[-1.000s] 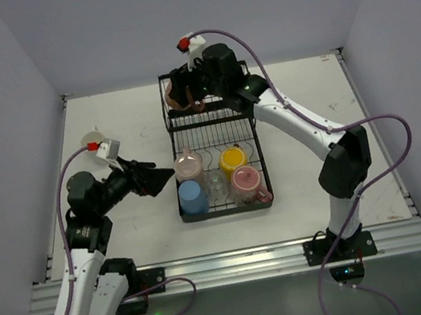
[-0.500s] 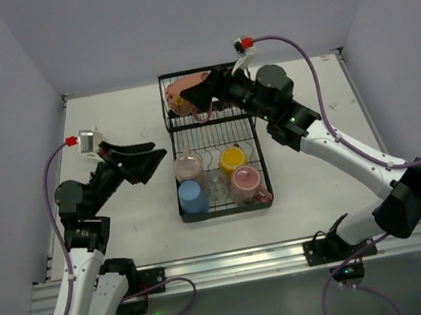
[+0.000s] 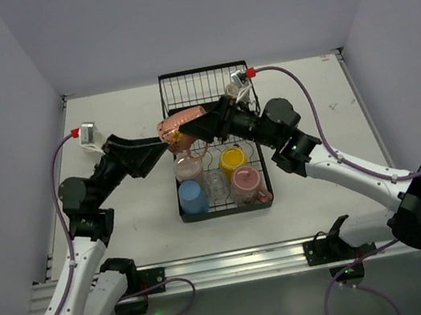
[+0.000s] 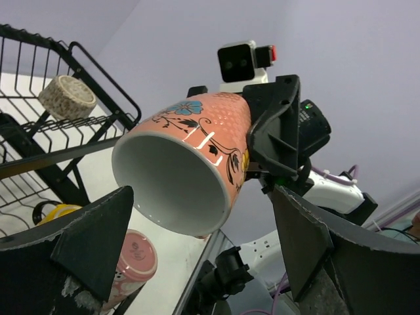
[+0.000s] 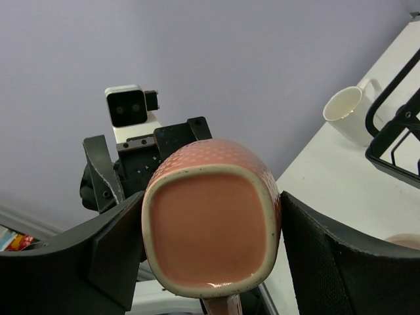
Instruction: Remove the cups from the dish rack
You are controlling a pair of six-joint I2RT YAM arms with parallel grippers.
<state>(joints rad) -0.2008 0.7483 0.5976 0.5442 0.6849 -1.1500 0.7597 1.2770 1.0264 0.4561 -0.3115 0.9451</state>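
Since the right gripper (image 3: 194, 131) was at the upper shelf of the dish rack (image 3: 205, 91) a second ago, it has swung out toward the near left carrying the salmon-pink mug (image 3: 180, 123). The mug has a flower pattern and lies tipped on its side, with the jaws clamped across its base end. It now hangs in the air by the rack's left edge, clear of the wires, mouth facing left. The upper shelf still shows a small speckled cup in the top view

The left gripper (image 3: 161, 145) has come up and in from the left over the same second. Its jaws are wide, and its fingers (image 4: 88, 246) stand either side of the mug's mouth, apart from it

Reading: a mid-air handover, right to left. The mug is off the rack but not set down. The left jaws must close on the rim end before the right lets go; on smooth glaze it could slip or twist

Still in the lower tier:
- blue cup (image 3: 192, 196)
- yellow cup (image 3: 232, 157)
- pink cup (image 3: 245, 181)
- clear glass (image 3: 215, 186)
- pale pink cup (image 3: 188, 164)

A white mug (image 5: 346, 113) already stands on the table (image 5: 328, 170), far left
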